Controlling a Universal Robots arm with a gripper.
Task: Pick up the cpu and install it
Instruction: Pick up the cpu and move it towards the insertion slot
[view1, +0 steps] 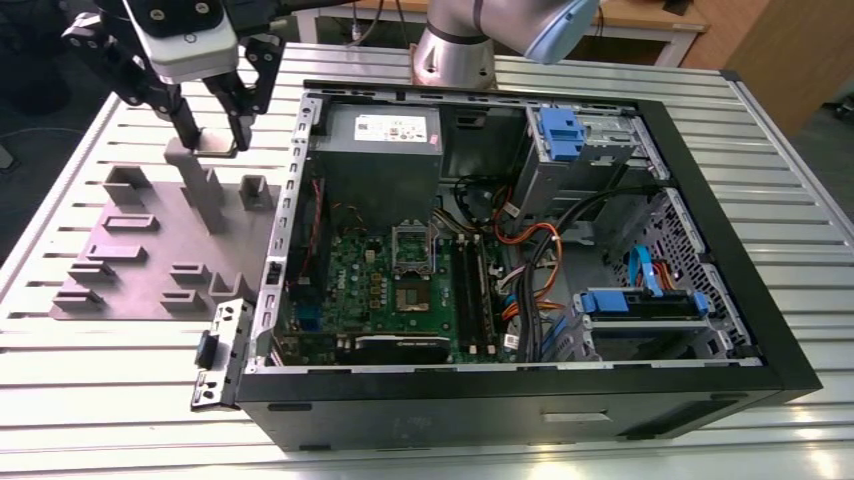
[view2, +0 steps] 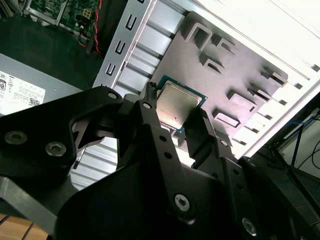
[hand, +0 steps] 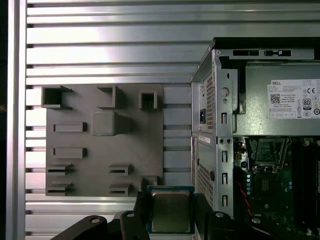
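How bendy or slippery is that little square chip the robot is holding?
Probably stiff: the chip has a flat metal top and sits straight in the gripper. Likely light, being small and thin. Its smooth top might be slippery, so it could slide.

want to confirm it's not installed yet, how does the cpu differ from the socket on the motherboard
Place: the cpu is clamped in the hand outside the case, over the grey fixture plate; the socket sits on the green motherboard inside the case.
Look: the cpu has a solid silvery top; the socket is a metal frame around a dark middle, with no chip seen in it.
Both are squarish.
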